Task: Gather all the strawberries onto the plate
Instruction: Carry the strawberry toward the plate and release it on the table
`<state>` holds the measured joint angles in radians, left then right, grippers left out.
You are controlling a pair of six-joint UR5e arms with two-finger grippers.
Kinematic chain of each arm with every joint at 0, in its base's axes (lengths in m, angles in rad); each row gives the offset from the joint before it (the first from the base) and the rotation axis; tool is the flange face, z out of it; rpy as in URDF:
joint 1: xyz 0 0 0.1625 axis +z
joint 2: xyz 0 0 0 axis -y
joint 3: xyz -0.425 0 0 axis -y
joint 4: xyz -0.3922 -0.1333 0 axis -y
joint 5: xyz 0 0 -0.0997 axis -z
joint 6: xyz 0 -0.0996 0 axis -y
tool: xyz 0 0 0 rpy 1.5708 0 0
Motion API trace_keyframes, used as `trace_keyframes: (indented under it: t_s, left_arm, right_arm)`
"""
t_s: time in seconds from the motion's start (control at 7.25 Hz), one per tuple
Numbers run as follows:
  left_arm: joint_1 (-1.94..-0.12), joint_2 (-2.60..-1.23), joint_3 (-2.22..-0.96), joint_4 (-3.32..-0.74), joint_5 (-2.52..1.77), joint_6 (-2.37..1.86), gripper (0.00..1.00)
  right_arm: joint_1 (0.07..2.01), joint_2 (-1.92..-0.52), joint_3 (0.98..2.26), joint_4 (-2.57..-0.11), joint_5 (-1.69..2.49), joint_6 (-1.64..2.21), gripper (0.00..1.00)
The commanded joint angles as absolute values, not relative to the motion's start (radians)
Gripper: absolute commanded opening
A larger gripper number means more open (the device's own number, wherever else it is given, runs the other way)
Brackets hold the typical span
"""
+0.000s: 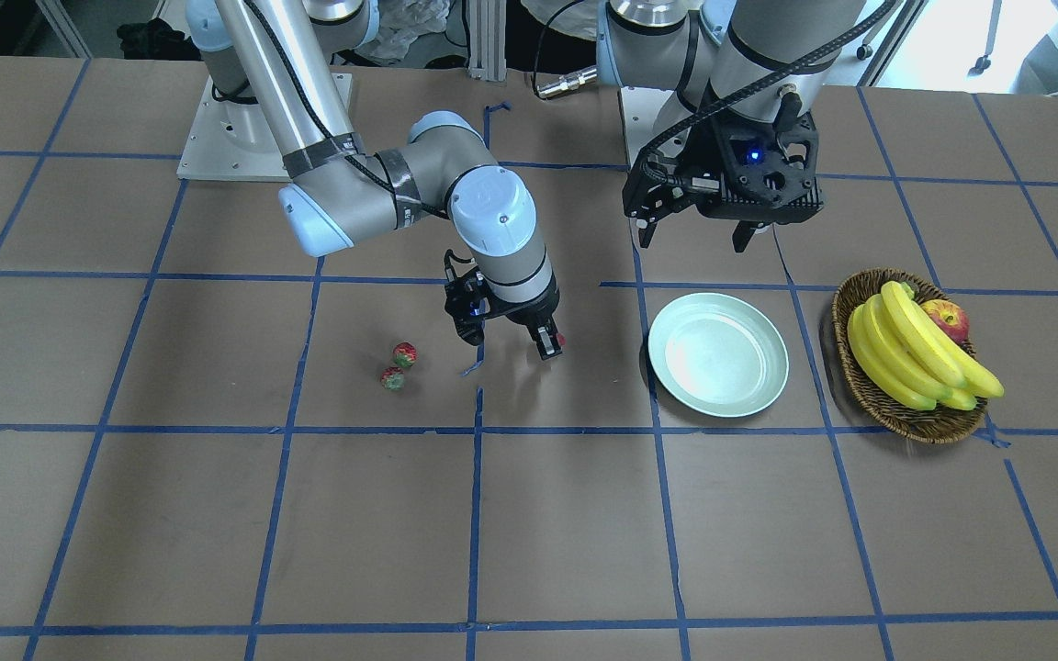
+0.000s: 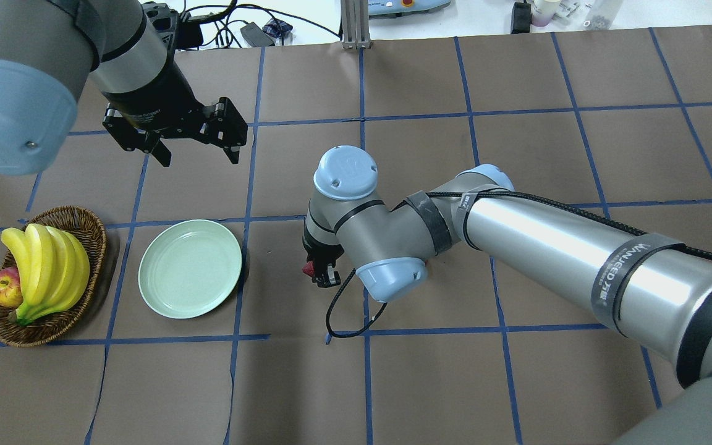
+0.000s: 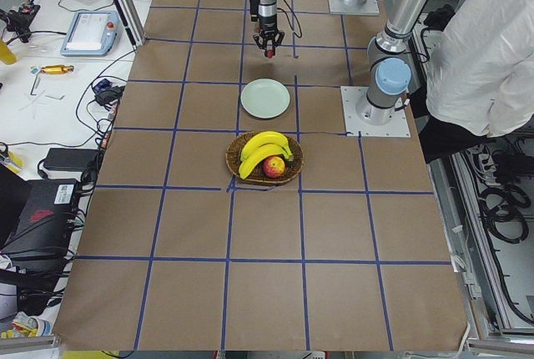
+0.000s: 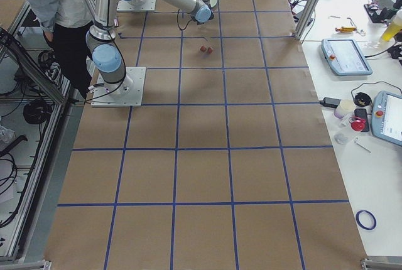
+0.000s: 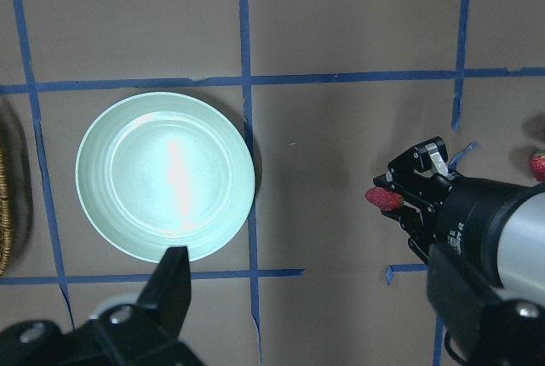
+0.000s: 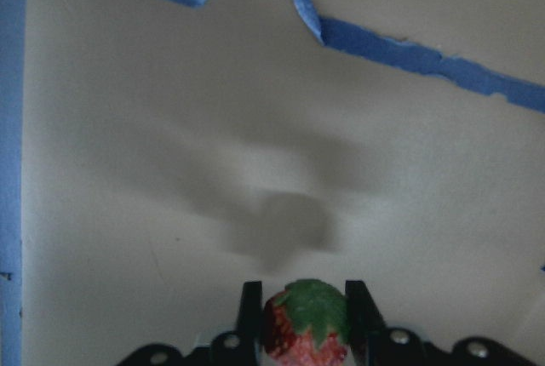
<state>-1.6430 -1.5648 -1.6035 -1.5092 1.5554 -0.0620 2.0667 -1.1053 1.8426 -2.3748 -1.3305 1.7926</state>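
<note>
Right end effector (image 1: 547,347) pinched one strawberry (image 6: 302,332) above the surface (image 1: 529,532), near the plate (image 2: 190,268).
Left end effector (image 2: 199,159) hung spread beyond the plate; two other strawberries (image 1: 404,354) lay well apart from it.

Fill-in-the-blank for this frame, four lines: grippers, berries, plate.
The right gripper is shut on a ____.
____ more strawberries lie on the table.
The plate is ____.
The left gripper, above the table, is ____.
Missing words: strawberry; two; empty; open.
</note>
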Motion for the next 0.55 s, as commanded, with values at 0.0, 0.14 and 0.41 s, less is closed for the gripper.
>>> trace_keyframes:
  t_s: [0.0,0.14,0.41]
  left_arm:
    - [-1.643,-1.563,-1.605,-1.508,1.555,-0.064,1.00]
    - [-1.643,-1.562,-1.602,-1.508,1.555,-0.061,1.00]
    - [-1.643,-1.562,-1.601,-1.508,1.555,-0.060,1.00]
  right_arm:
    - [2.068,-1.123,1.844,-2.334,-1.446,1.737,1.00]
    - [2.054,-1.144,1.841,-2.239,-1.529,1.635,1.00]
    - [1.975,-1.186,1.844,-2.185,-1.606,1.380,1.00]
